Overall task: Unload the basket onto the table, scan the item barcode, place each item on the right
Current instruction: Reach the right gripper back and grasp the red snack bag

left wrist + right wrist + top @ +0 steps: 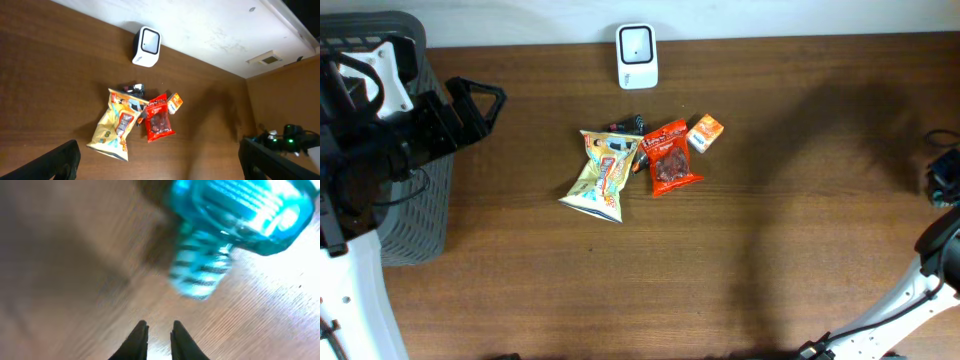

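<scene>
Nearest, in the right wrist view, the right gripper (159,326) is seen low over the brown wooden table (770,250). Its two dark fingers are drawn almost together, with only a thin slit left, and nothing is held between them. Ahead of the tips, at 1 o'clock, a blurred translucent teal ribbed object (225,220) is seen on the wood, apart from the fingers; what it is cannot be told. In the overhead view the right arm is found at the table's 4 o'clock edge, well apart from the goods.

The left gripper (485,105) is held at about 10 o'clock of the table, just beside a grey mesh basket (415,215) set at 9 o'clock. Its black fingers are spread wide and nothing is grasped.

At the table's centre the items for scanning are gathered in a small heap, touched by neither arm. A yellow crinkled snack bag (603,175) is laid tilted at the heap's 8 o'clock. A red foil snack pouch (672,157) is laid just beside it at 3 o'clock. A small orange carton (705,133) is set against the pouch's 1 o'clock corner. A small dark item (628,127) is partly hidden at the bag's top edge and cannot be identified. Barcodes are too small to be made out.

Farthest, at 12 o'clock, a white box-shaped barcode scanner (637,55) is stood at the table's far edge, apart from the heap.
</scene>
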Controlling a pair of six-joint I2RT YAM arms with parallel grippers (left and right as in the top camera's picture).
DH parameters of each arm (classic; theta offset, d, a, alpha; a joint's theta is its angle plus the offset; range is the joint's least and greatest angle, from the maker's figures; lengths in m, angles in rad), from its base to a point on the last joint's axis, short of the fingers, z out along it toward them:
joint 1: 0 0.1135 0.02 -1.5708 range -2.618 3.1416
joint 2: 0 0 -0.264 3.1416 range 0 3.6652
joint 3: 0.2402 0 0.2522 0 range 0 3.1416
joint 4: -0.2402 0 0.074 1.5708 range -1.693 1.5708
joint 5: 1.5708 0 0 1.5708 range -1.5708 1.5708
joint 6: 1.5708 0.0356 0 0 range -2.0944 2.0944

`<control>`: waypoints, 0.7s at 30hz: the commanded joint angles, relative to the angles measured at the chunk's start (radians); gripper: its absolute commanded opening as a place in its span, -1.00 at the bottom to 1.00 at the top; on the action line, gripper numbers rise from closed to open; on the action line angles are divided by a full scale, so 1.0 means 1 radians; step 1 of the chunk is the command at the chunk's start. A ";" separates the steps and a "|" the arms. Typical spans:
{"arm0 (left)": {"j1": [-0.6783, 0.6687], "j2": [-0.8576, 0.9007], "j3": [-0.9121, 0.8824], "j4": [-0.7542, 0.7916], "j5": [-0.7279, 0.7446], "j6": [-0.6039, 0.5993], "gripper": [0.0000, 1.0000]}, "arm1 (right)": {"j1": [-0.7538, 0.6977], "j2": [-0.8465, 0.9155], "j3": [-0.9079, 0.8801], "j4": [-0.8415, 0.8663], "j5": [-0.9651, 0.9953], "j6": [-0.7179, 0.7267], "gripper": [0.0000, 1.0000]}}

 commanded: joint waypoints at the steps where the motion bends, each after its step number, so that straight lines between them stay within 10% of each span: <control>1: -0.003 -0.003 0.005 0.002 0.011 0.019 0.99 | 0.110 -0.015 0.171 -0.082 -0.211 -0.061 -0.54; 6: -0.003 -0.003 0.005 0.002 0.011 0.019 0.98 | 0.418 -0.012 0.248 -0.139 -0.393 -0.269 0.63; 10: -0.003 -0.003 0.005 0.002 0.011 0.019 0.98 | 0.679 -0.003 0.223 -0.117 -0.309 -0.317 0.97; 15: -0.003 -0.003 0.005 0.002 0.011 0.019 0.98 | 0.934 0.008 0.222 -0.041 -0.273 -0.313 1.00; 21: -0.003 -0.003 0.005 0.002 0.011 0.019 0.98 | 1.090 0.085 0.220 -0.038 -0.217 -0.309 0.06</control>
